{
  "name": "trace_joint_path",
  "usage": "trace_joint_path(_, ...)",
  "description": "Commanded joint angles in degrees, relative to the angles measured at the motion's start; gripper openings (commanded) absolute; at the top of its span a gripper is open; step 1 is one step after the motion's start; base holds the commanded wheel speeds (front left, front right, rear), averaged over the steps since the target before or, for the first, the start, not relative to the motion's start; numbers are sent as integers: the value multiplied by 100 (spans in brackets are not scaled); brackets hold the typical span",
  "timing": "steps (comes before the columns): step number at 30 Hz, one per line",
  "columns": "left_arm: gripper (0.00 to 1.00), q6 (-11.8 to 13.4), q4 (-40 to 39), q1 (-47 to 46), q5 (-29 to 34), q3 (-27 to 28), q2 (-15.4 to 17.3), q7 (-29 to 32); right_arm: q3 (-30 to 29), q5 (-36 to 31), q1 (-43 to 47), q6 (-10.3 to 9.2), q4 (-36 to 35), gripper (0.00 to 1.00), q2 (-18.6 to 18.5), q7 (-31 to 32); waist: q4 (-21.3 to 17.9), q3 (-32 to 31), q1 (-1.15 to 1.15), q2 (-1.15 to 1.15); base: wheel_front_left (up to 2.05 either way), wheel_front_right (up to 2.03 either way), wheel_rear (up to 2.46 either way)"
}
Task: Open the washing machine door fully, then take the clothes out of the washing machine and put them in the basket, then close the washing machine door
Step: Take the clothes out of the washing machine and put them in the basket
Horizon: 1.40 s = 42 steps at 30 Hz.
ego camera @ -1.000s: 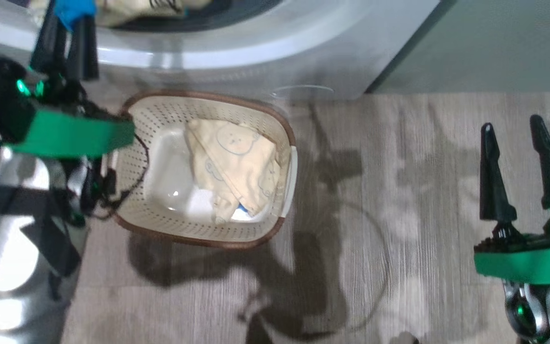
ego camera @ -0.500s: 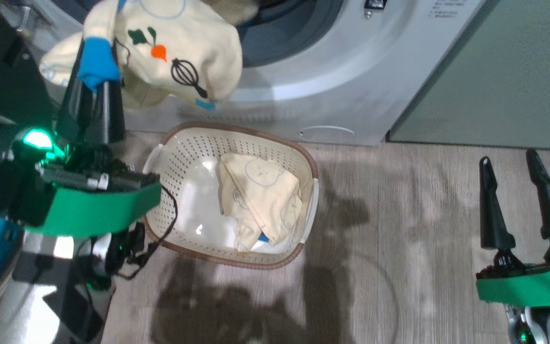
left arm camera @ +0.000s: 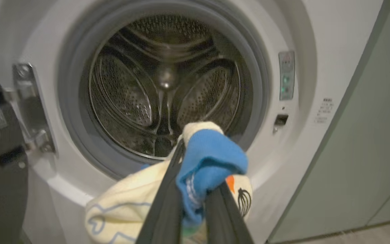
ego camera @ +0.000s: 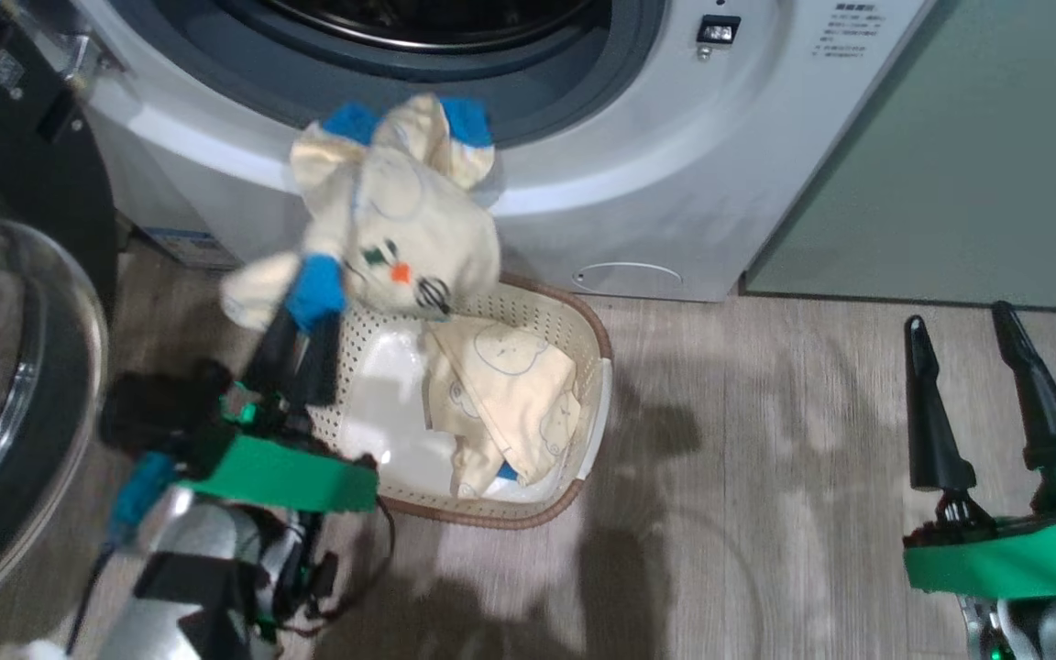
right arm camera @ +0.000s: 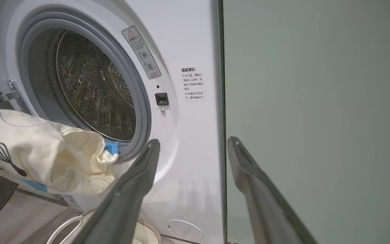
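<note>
Fingers (ego camera: 319,367) on clothes (ego camera: 400,229), lengthwise toward washer (ego camera: 675,183)

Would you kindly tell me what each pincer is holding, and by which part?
The left pincer grips a cream garment by its blue cuff; the right pincer is open and empty.

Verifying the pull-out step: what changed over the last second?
The left tool, shut on the blue cuff of a cream-yellow printed garment, drew it out of the white washing machine drum. It now hangs over the far rim of the cream perforated plastic basket. The head camera also shifted. Unchanged: the other cream garment lies in the basket, and the right tool is open and idle.
</note>
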Motion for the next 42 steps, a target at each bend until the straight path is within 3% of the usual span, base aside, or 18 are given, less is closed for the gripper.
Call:
trace_joint_path(1, 0, -59, 94, -120, -2, 132, 32, -28, 134, 60, -29, 22, -190, 100, -73, -37, -40, 62, 0, -1, 0, 0, 0)
trace_joint_path(15, 0, -721, 2819, -1147, 58, 84, -161, -28, 237, 157, -321, 22, -205, 100, 78, -37, -457, 732, 0, -1, 0, 0, 0)
trace_joint_path(25, 0, -1004, 5511, -2449, 182, -45, -261, -28, 330, 199, -612, 22, -207, 100, 176, -37, -774, 1268, 0, -1, 0, 0, 0)
trace_joint_path(26, 14, -999, 5716, -2554, 185, -65, -285, -28, 330, 203, -622, 22, -204, 100, 182, -37, -789, 1298, 0, -1, 0, 0, 0)
trace_joint_path(27, 36, -995, 5936, -2645, 185, -84, -306, -28, 334, 205, -634, 22, -198, 100, 187, -37, -806, 1320, 0, -1, 0, 0, 0)
trace_joint_path(28, 43, -989, 6156, -2731, 186, -99, -319, -28, 340, 207, -648, 22, -195, 100, 192, -37, -823, 1342, 0, -1, 0, 0, 0)
trace_joint_path(30, 100, -996, 6535, -2882, 169, -112, -342, -28, 356, 217, -677, 22, -186, 100, 200, -37, -857, 1374, 0, -1, 0, 0, 0)
trace_joint_path(35, 100, -996, 6966, -3097, 177, -123, -352, -28, 374, 231, -728, 22, -173, 100, 215, -37, -917, 1416, 0, -1, 0, 0, 0)
trace_joint_path(42, 100, -997, 6675, -3028, 222, -59, -317, -28, 281, 210, -707, 22, -169, 100, 224, -37, -843, 1389, 0, -1, 0, 0, 0)
